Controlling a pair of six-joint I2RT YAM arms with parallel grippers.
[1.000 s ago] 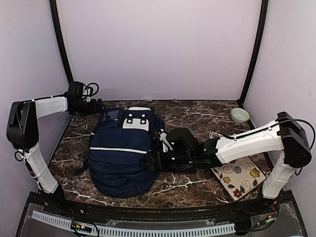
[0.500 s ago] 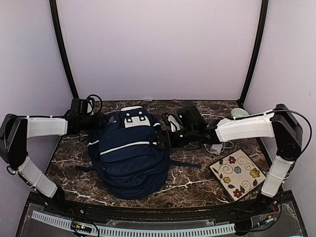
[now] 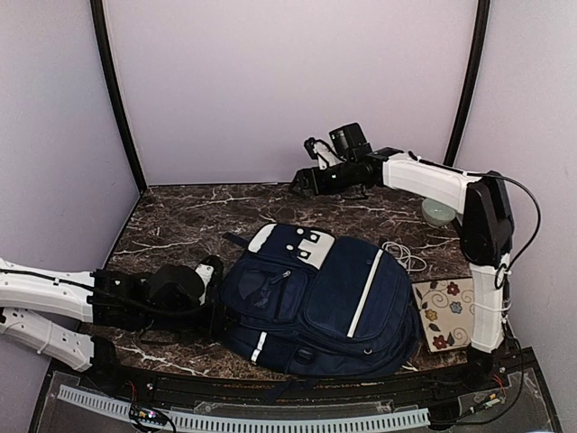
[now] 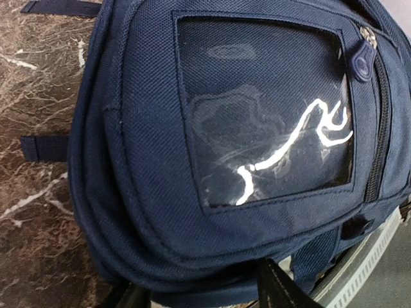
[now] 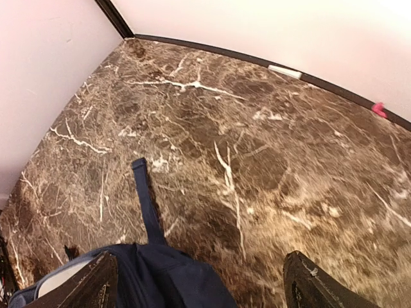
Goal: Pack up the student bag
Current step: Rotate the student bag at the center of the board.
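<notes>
At the table's (image 3: 180, 225) near middle, nudging the student bag's (image 3: 315, 298) left edge with the left gripper (image 3: 216, 316), grip unreadable. Holding the right gripper (image 3: 300, 185) spread, far back. Risking tugging the bag over the near edge.

You've got the student bag (image 3: 315, 302) lying flat on the marble surface (image 3: 180, 225), front side up and turned at an angle, its pale grey patch (image 3: 302, 242) with the buckles pointing far-left. It's navy fabric with thin white stripes (image 3: 365, 290) and looks zipped up. One end has a clear window pocket (image 4: 263, 115), and a dark strap (image 5: 146, 205) trails off the top.
</notes>
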